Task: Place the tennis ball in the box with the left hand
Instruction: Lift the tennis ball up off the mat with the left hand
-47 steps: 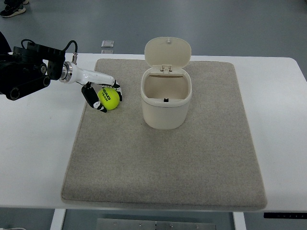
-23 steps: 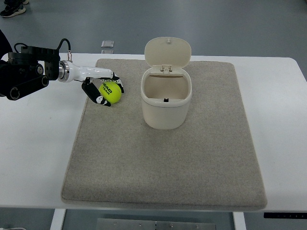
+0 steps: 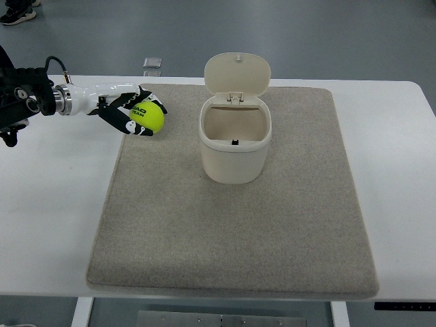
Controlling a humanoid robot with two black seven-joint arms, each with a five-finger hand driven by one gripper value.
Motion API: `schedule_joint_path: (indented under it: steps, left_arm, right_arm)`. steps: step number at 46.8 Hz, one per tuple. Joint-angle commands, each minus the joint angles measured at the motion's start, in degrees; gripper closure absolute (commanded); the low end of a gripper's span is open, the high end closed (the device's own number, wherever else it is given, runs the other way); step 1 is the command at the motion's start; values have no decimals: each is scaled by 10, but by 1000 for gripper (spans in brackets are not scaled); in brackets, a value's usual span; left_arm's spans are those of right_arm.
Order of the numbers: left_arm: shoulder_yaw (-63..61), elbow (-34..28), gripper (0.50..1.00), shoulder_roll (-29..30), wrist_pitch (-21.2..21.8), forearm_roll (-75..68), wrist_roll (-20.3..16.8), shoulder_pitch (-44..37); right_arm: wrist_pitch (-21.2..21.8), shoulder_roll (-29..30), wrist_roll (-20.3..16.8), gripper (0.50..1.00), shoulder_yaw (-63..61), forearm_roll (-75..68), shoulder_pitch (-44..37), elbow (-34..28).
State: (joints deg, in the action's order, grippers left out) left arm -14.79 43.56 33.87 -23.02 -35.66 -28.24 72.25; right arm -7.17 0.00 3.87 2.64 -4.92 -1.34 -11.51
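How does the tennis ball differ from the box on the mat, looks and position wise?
The tennis ball is bright yellow-green with dark print, while the box is plain cream. The ball is a small sphere; the box is a much larger, rounded bin with its hinged lid standing open. The ball is gripped in the left hand at the mat's far left corner, while the box stands free, upright, toward the mat's far side. They do not touch.

1. The left arm (image 3: 41, 101) reaches in from the left edge, lying nearly level, dark at the forearm and white toward the wrist.
2. The left hand (image 3: 129, 112) sits at its end, with its black-and-white fingers (image 3: 116, 120) curled tight around a tennis ball (image 3: 148, 118).
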Motion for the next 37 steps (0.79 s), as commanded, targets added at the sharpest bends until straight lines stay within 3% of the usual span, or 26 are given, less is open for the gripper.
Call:
schedule_joint_path:
  steps: [1, 11, 20, 37]
  left_arm:
    - [28, 2, 842, 22, -30, 1, -2, -3]
    - [147, 6, 821, 75, -120, 0, -3, -49]
    - [232, 27, 804, 97, -120, -5, -3, -98]
    - [281, 116, 804, 139, -120, 1, -2, -105]
  right_arm:
    - [0, 0, 0, 599, 0, 0, 0, 0]
    - [0, 0, 0, 599, 0, 0, 0, 0]
    - [0, 0, 0, 597, 0, 0, 0, 0]
    - [1, 0, 0, 599, 0, 0, 0, 0]
